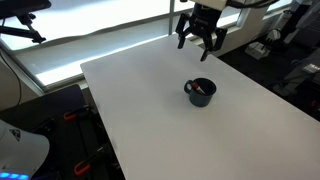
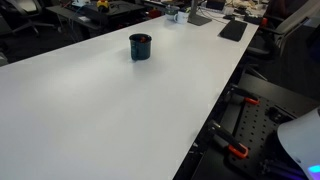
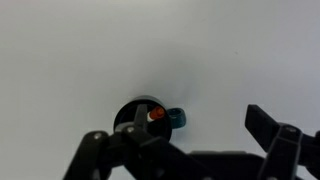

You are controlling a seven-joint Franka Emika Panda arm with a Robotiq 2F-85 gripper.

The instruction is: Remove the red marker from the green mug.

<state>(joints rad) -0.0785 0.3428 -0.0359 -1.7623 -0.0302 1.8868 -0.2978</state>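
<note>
The gripper [image 1: 200, 42] hangs open high above the desk [image 1: 140, 130], apart from the mug [image 1: 199, 92], mid-desk, holding the marker [image 1: 201, 87].

Open white table [image 1: 150, 120] lies on every side of the green mug [image 1: 200, 91], so I can come at it from any side or from above. My gripper [image 1: 200, 45] hangs over it, jaws spread. Only the rim and side handle [image 3: 178, 118] crowd the red marker [image 3: 156, 115]. Dark flat clutter [image 2: 232, 30] sits well apart from the mug.
</note>
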